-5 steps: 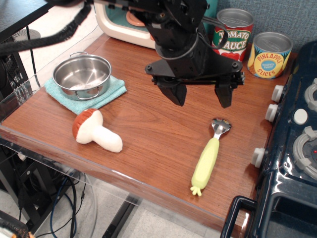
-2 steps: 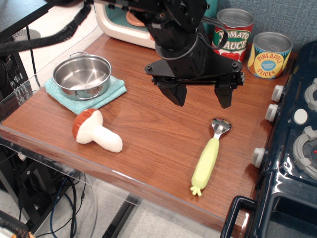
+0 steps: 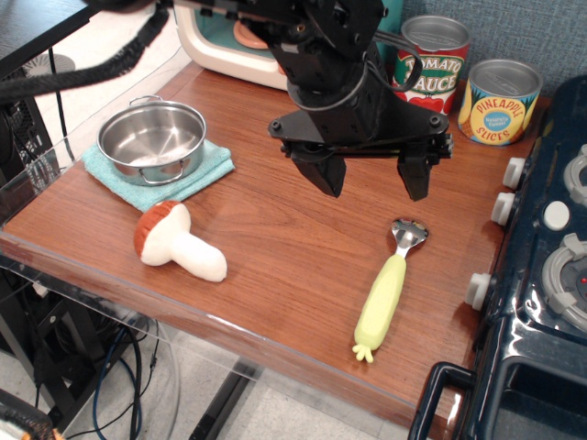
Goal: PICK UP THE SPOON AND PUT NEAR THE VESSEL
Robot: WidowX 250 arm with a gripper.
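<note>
My pincer (image 3: 374,180) hangs spread wide and empty above the wooden tabletop (image 3: 275,229). The spoon (image 3: 387,289) lies flat near the front right edge, metal bowl pointing away, corn-cob handle toward the near edge, just below and apart from my fingertips. The steel vessel (image 3: 152,140) sits on a teal cloth (image 3: 206,170) at far left, well apart from it. Nothing is accomplished: descent, grasp, carry and placement all remain.
</note>
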